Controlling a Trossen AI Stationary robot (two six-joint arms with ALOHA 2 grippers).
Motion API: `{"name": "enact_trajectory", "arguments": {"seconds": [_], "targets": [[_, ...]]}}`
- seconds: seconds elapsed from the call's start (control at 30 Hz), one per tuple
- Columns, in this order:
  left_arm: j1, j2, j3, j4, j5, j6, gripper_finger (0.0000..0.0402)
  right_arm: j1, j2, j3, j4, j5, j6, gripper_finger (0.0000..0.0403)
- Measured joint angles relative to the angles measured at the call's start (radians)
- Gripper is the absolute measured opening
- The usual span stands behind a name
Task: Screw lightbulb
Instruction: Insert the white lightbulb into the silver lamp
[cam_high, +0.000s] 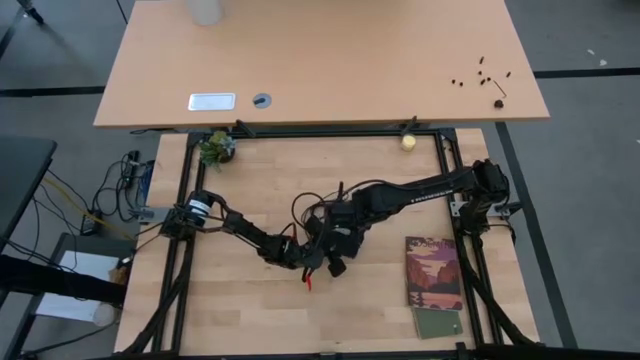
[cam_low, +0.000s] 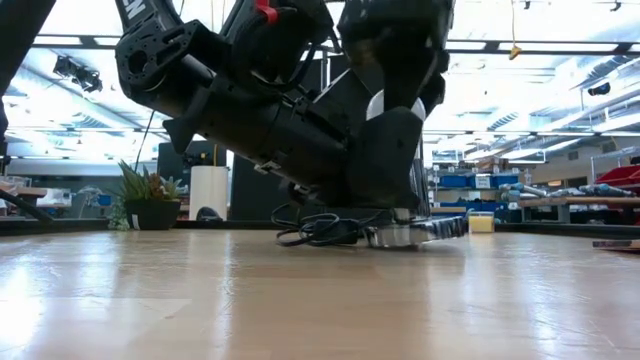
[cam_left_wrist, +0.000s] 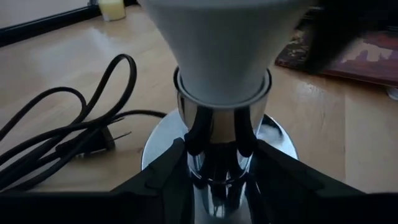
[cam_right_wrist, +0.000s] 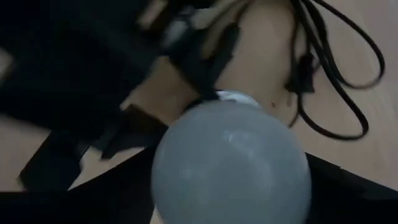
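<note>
High: both arms met mid-table; booklet (cam_high: 433, 271) well clear to right.
Low: socket (cam_low: 415, 235) sat on table (cam_low: 300, 300), cord (cam_low: 315, 232) beside.
L wrist: left gripper (cam_left_wrist: 217, 163) clamped socket stem; bulb (cam_left_wrist: 221, 43) seated above.
R wrist: right gripper (cam_right_wrist: 233, 186) flanked bulb; grip can't tell.

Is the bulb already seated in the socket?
Yes, the lightbulb stands upright in the chrome socket, its neck resting on the socket's collar.

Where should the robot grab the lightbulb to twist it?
Best on the round glass top of the lightbulb, coming straight down from above. It stands upright in the shiny socket, neck buried, so only the dome is free and turns evenly.
</note>
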Motion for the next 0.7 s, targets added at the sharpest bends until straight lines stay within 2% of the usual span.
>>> {"name": "enact_trajectory", "arguments": {"seconds": [0.17, 0.3, 0.43, 0.53, 0.7], "targets": [[0.001, -0.002, 0.001, 0.0, 0.004, 0.016, 0.0176, 0.006, -0.035, 0.0, 0.03, -0.021, -0.182, 0.0348], [0.001, -0.002, 0.002, -0.004, 0.007, 0.023, 0.0176, 0.012, -0.071, 0.0, -0.007, -0.023, -0.253, 0.0377], [0.001, -0.002, 0.001, -0.012, 0.009, 0.024, 0.0176, 0.035, -0.112, 0.0, -0.085, -0.002, -0.256, 0.039], [0.001, -0.002, 0.001, -0.022, 0.01, 0.024, 0.0176, 0.076, -0.148, -0.018, -0.129, 0.054, -0.238, 0.0391], [0.001, -0.002, 0.002, -0.044, 0.01, 0.024, 0.0176, 0.177, -0.259, -0.195, -0.038, 0.158, -0.152, 0.0384]]}}
